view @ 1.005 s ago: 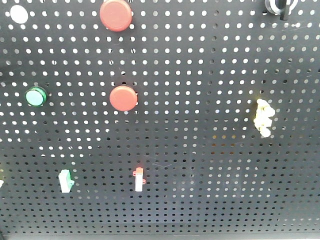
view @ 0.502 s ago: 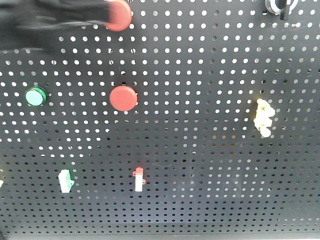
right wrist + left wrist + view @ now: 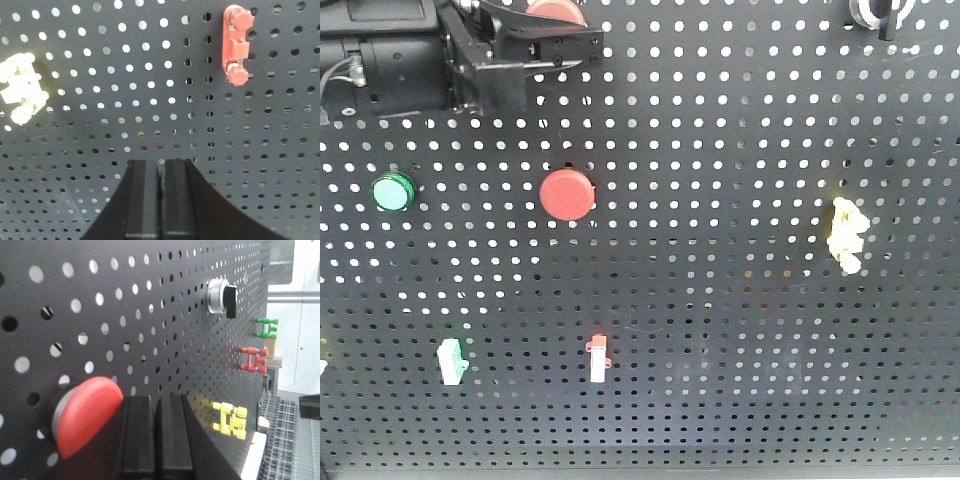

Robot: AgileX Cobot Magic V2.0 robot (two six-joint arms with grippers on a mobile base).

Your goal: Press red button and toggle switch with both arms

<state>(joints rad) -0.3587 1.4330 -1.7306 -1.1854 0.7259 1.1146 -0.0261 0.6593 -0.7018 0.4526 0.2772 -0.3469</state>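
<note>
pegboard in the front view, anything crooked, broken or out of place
Nothing stands out. The pegboard looks intact, the smaller red button and green button sit flat on it, and the left tool covers part of the larger red button.

The exterior front-facing camera looks square onto the pegboard [image 3: 720, 400] from near, so the board fills the frame down to its bottom edge. The left wrist camera sits just behind the left gripper [image 3: 156, 440], very close to the board, and looks obliquely along its face toward the far side edge. With the front view it shares the red button [image 3: 85, 415] and the selector switch [image 3: 222, 297] at the top edge. The right wrist camera, behind the right gripper [image 3: 160, 200], faces the board almost squarely from near. It shares the yellow clip [image 3: 22, 87] with the front view.
</note>
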